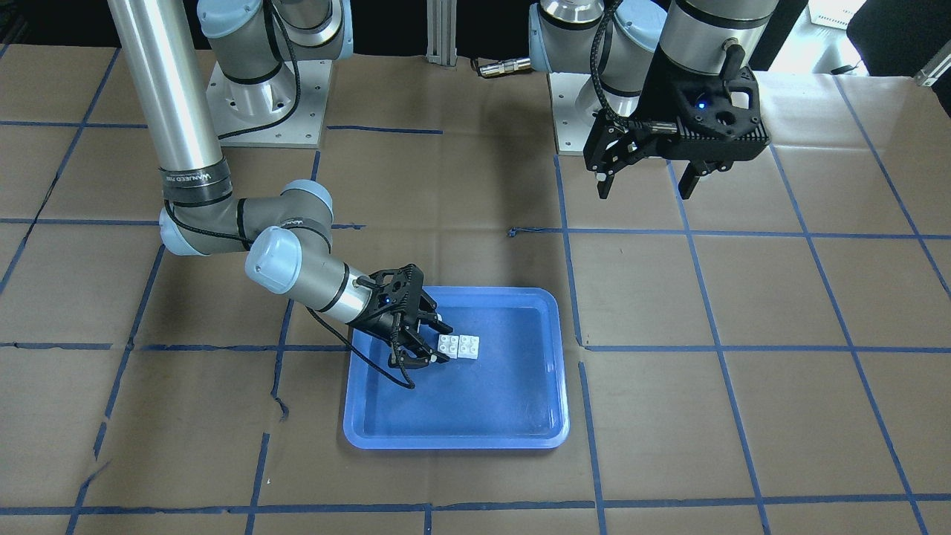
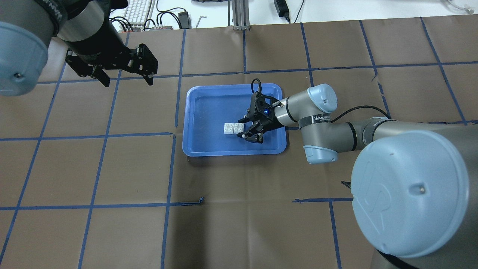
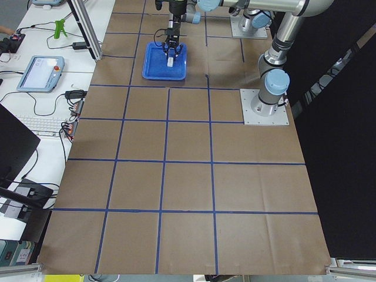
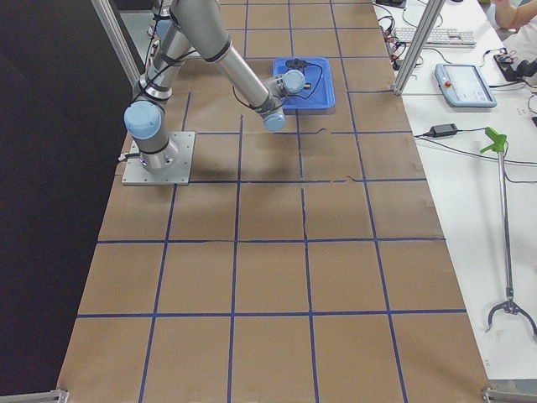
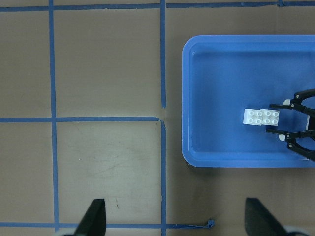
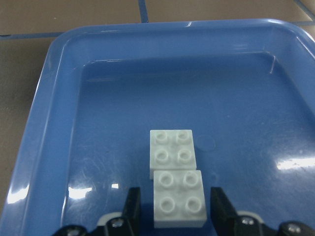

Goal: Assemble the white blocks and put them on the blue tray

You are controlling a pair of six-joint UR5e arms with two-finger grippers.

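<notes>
The two white blocks [image 1: 458, 346] lie side by side and touching, studs up, on the bottom of the blue tray [image 1: 520, 416]. They also show in the overhead view [image 2: 233, 128] and the right wrist view [image 6: 174, 182]. My right gripper [image 1: 440, 342] is low in the tray and open. Its fingers [image 6: 132, 206] stand on either side of the nearer block with a gap on each side. My left gripper [image 2: 128, 83] is open and empty. It hangs high over the bare table, far from the tray [image 2: 209, 112], and looks down on the blocks [image 5: 261, 117].
Brown paper with a blue tape grid covers the table [image 2: 112, 168]. The two arm bases [image 1: 267, 111] stand at the robot's side. A keyboard, cables and a teach pendant [image 3: 41, 70] lie past the far table edge.
</notes>
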